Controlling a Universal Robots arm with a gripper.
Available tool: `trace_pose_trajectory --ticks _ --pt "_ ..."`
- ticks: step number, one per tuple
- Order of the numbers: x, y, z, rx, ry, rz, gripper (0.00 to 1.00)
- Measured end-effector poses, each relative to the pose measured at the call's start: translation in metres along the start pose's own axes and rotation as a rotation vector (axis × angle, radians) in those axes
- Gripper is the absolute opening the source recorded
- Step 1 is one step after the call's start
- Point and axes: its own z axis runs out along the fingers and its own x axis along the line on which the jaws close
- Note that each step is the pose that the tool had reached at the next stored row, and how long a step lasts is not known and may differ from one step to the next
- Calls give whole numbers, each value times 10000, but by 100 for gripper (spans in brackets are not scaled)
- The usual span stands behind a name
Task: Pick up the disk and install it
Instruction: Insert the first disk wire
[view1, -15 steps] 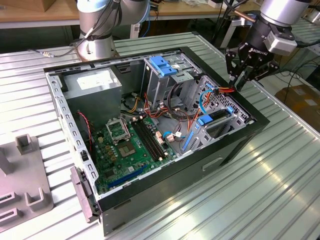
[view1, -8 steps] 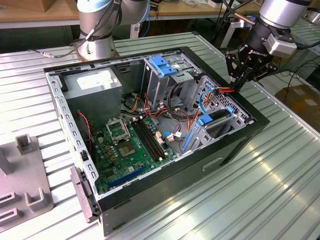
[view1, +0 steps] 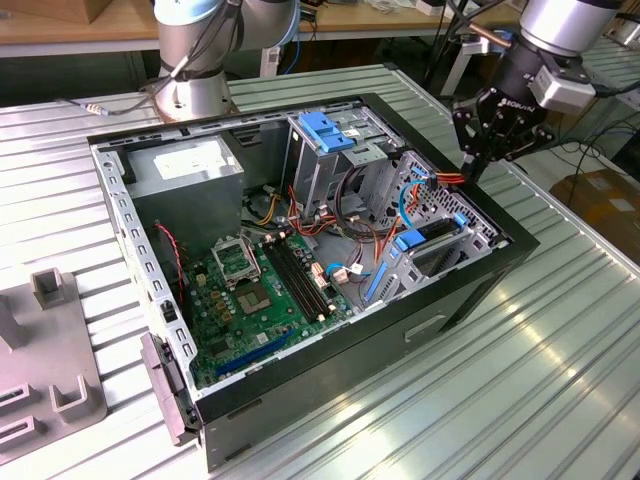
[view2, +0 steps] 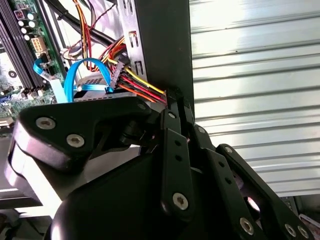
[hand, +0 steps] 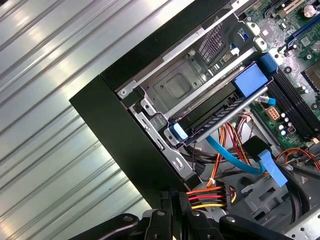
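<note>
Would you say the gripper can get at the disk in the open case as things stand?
Probably yes: the gripper hangs at the open case's rim near the disk, though coloured wires lie between them.

The ribbed grey metal table (view1: 560, 360) lies bare along the open black computer case (view1: 440, 300), leaving free passage there. Inside, red, yellow and orange power wires (hand: 210, 192) and a flat blue data cable (hand: 227, 155) cross the gap beside the blue-railed drive bay (hand: 225, 100), just beside the black end effector (view1: 478, 165).
</note>
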Motion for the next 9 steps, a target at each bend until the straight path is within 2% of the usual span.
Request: trace_pose_trajectory --ticks 4,9 --pt "1 0 -58 0 0 3 17" --pt "1 0 -65 0 0 7 17"
